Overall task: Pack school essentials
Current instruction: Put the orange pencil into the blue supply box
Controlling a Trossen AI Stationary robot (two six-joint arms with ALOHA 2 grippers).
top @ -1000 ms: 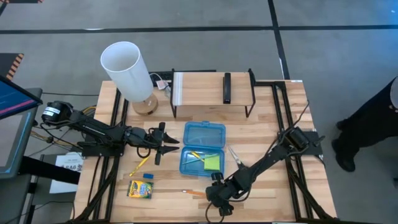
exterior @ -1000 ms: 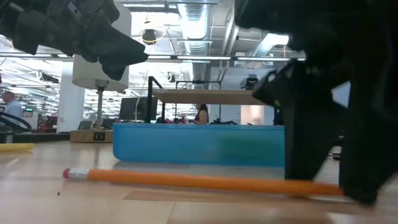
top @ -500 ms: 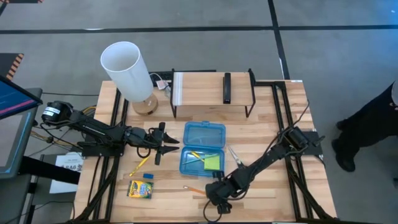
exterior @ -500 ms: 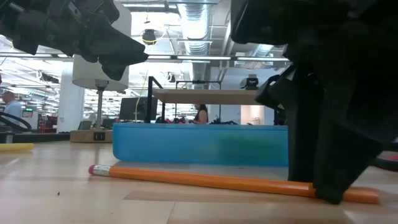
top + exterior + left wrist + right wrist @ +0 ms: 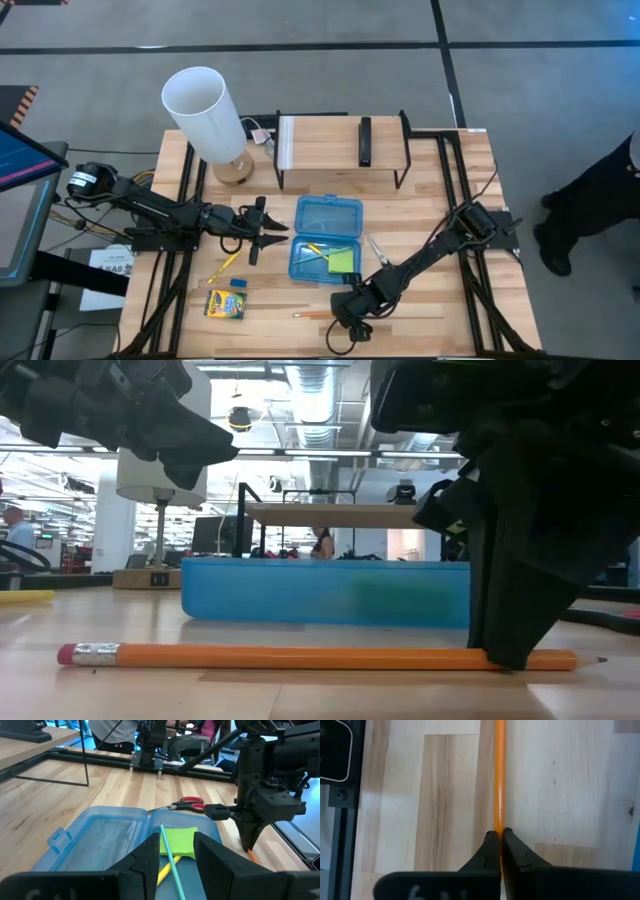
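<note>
An orange pencil (image 5: 312, 314) lies flat on the table near its front edge, eraser end toward the left. My right gripper (image 5: 345, 316) stands over its pointed end, shut on it. The open blue case (image 5: 325, 240) holds a green sticky-note pad (image 5: 177, 842), a teal pen (image 5: 170, 860) and a yellow pencil. Red-handled scissors (image 5: 378, 250) lie just right of the case. Left of it lie a crayon box (image 5: 225, 304), a small blue eraser (image 5: 238, 283) and another yellow pencil (image 5: 225, 265). My left gripper (image 5: 265, 232) hovers open left of the case, holding nothing. My right gripper pinches the orange pencil's shaft near its pointed end (image 5: 499, 822) between its two fingertips (image 5: 505, 650). The fingers come from above, pointing down, one on each side of the shaft. The pencil lies level with its whole length on the table (image 5: 300, 656).
A white lamp (image 5: 205, 115) stands at the back left, and a low wooden shelf (image 5: 340, 150) on black legs behind the case. A person stands beyond the table's right edge (image 5: 600, 200). Bare wood lies between the crayon box and the pencil.
My right gripper has shut on the orange pencil near its tip. The pencil has swung about on the table during the closing and now lies level along the front edge.
</note>
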